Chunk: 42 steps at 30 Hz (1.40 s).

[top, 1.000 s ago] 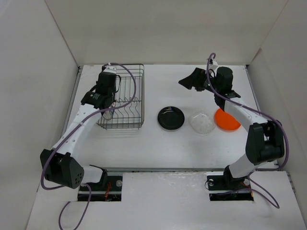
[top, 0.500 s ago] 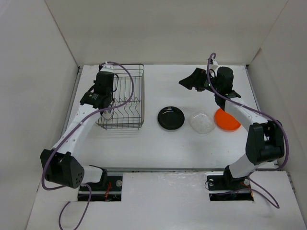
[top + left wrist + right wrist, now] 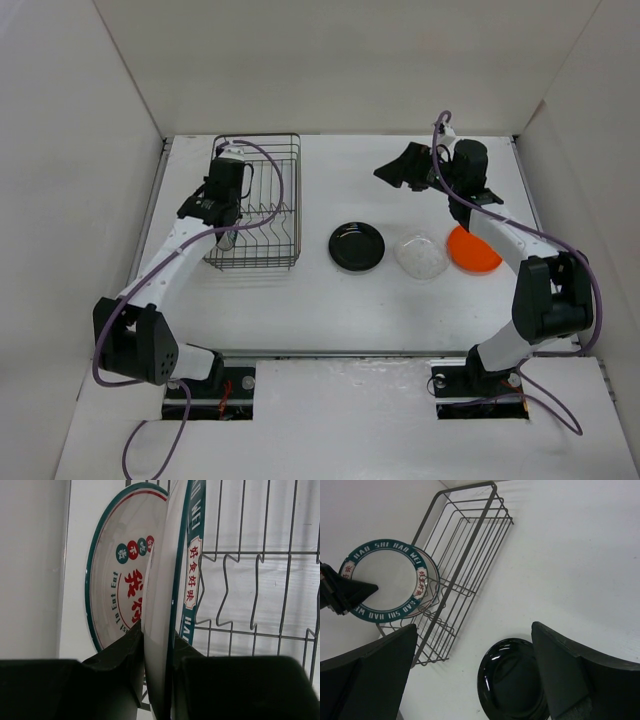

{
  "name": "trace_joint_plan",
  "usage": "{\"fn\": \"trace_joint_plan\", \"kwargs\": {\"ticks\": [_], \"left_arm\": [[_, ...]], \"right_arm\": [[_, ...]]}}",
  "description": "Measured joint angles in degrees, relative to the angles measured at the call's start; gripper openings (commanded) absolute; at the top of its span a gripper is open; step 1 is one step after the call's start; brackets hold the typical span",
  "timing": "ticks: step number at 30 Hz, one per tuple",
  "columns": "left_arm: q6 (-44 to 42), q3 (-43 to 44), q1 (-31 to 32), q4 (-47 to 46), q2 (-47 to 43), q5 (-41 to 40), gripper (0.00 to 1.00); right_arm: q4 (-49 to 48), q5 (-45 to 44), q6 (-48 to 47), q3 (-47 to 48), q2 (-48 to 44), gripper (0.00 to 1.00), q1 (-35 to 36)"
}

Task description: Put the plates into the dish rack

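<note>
1. Over the last second the left gripper (image 3: 222, 203) has been lowered a little. It is now placed over the near left part of the dish rack (image 3: 298, 210).
2. The left arm's shoulder has been swung along with it. The right arm and the three plates lying on the table (image 3: 300, 300) are seen unmoved.
3. From this it is judged that the green-rimmed plate (image 3: 162, 605) is being lined up with a slot and that its release has not yet been made.
4. The left gripper is clamped on the green-rimmed plate, with one finger pressed against each face near the rim. The plate is held upright and is seen edge-on in the left wrist view.
5. Just beside it, on the side away from the rack's open slots, a plate with red and green centre marks (image 3: 120, 590) is stood upright. The two are seen close together, but whether they touch cannot be told.
6. Whether the held plate's lower edge is already seated between the prongs cannot be told either.
7. The right gripper (image 3: 397, 168) is held wide apart and empty above the far side of the table, well apart from the rack.
8. The black plate (image 3: 357, 246), the clear plate (image 3: 421, 256) and the orange plate (image 3: 474, 250) are laid flat in a row to the right of the rack, not yet loaded.
</note>
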<state>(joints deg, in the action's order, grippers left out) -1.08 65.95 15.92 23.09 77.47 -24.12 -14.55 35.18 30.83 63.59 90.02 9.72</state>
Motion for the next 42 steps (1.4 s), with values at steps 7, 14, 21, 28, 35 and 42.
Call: {"fn": "trace_joint_plan", "kwargs": {"ticks": [7, 14, 21, 28, 35, 42], "left_arm": [[0.4, -0.3, 0.0, -1.0, 0.1, 0.7, 0.54], [0.4, 2.1, 0.0, 1.8, 0.2, 3.9, 0.67], [0.0, 21.7, 0.0, 8.7, 0.4, 10.1, 1.0], [0.0, 34.2, 0.0, 11.6, 0.3, 14.4, 1.0], [0.0, 34.5, 0.0, 15.5, 1.5, 17.9, 1.0], [0.0, 34.5, 0.0, 16.5, 1.8, 19.2, 1.0]], "right_arm": [[1.2, 2.2, -3.4, 0.2, 0.5, 1.0, 0.0], [6.3, 7.0, -15.0, 0.7, 5.8, 1.0, -1.9], [21.5, 7.3, -28.0, 12.6, 19.3, 0.85, -5.0], [29.1, 7.7, -34.8, 16.0, 25.1, 0.74, -3.2], [32.8, 9.4, -37.4, 17.0, 29.7, 0.63, -1.1], [35.2, 9.0, -38.3, 17.6, 29.7, 0.57, 0.3]]}}
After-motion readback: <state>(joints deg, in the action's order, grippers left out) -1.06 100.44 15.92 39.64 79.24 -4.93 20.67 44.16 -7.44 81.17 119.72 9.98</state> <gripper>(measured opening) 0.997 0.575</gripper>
